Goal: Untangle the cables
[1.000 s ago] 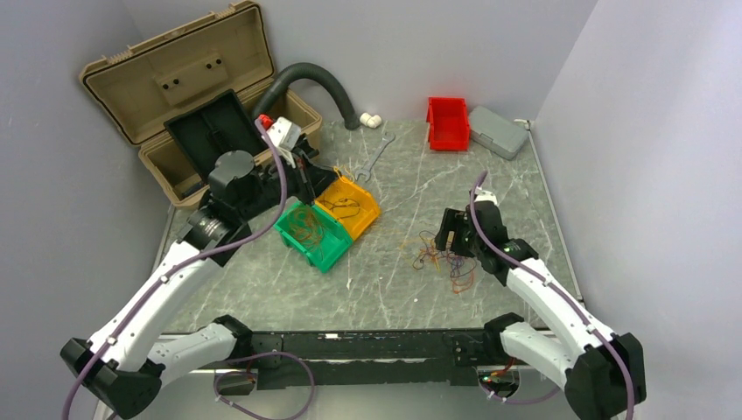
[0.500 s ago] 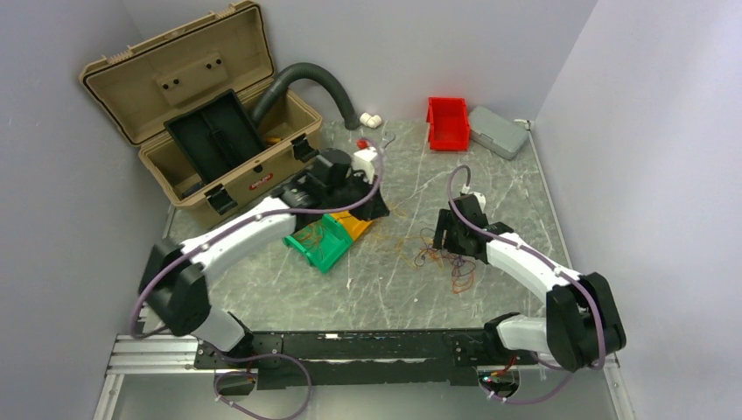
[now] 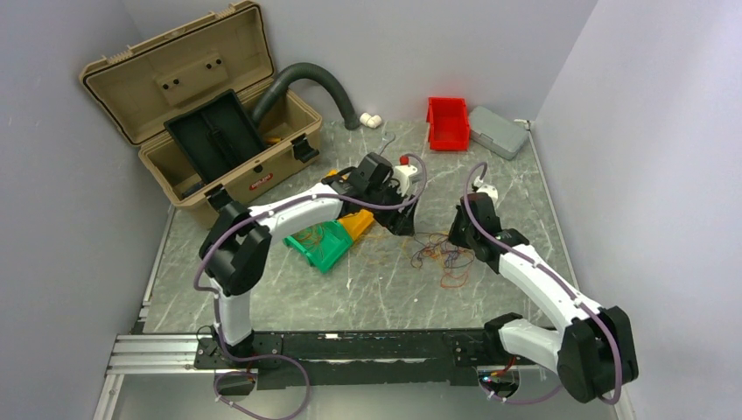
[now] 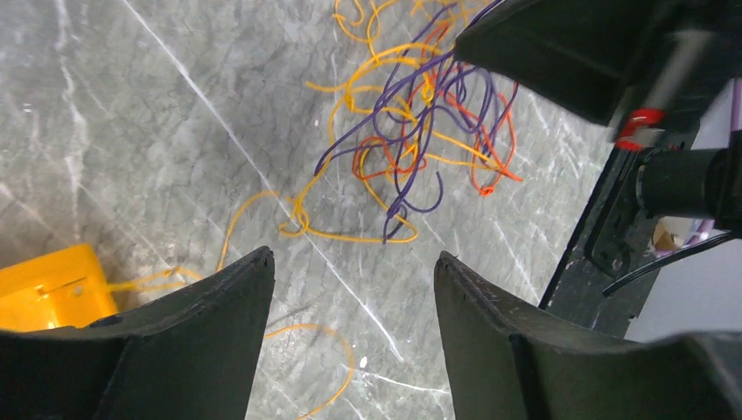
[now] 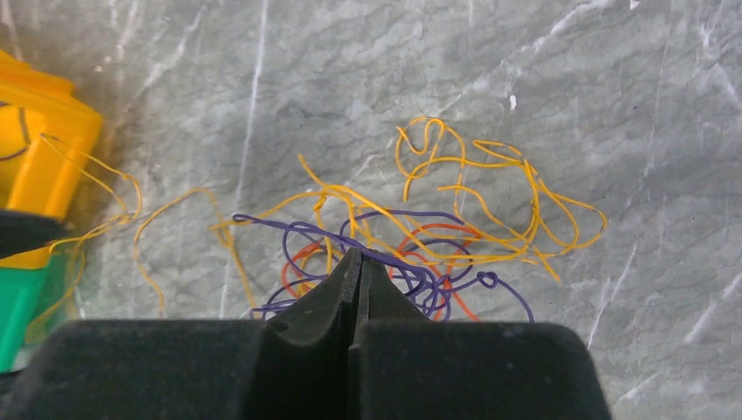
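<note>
- Right gripper [image 5: 357, 261] has its fingers pressed together on a purple strand [image 5: 398, 265] at the near side of the tangle, as far as its wrist view shows. The hold looks shallow, right at the tips.
- Left gripper [image 4: 352, 262] hangs spread and empty over the tabletop [image 3: 289, 289], just left of the bunch.
- The cables [image 4: 398, 157] lie about mid-table, somewhat nearer the right edge than the left, between the two grippers. Orange, purple and red loops cross in one loose knot.
- One orange strand [image 4: 254, 206] trails toward the left edge and reaches the yellow bin [image 5: 35, 131], which sits against the green bin [image 5: 26, 315].
- The left fingers probably do best closing on a single orange loop at the fringe, not on the knot's core.
- A slow, low pull toward the left edge against the right's pinch should open the loops. A quick tug would likely tighten the knot, or slip the thin wire free.
</note>
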Available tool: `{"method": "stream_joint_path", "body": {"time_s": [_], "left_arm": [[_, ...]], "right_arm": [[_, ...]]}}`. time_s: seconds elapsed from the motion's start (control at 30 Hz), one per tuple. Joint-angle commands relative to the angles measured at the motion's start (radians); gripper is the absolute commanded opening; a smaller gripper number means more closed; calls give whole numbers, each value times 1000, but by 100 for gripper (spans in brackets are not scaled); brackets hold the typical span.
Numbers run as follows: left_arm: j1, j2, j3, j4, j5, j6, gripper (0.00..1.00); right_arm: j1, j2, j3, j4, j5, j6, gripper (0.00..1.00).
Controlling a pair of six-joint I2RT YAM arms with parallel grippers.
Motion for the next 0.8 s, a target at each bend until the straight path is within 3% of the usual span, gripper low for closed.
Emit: {"method": "stream_joint_path", "body": {"time_s": [0.0, 0.4, 0.77], "left_arm": [[-3, 61, 61, 9, 86, 99, 72], [-12, 190, 77, 96, 146, 145, 76], [-77, 241, 13, 267, -53, 239, 76]], "right_arm": [[-9, -68, 1, -29, -20, -11, 0], [-21, -148, 77, -114, -62, -17, 0], [-41, -199, 113, -139, -137, 23, 0]]}}
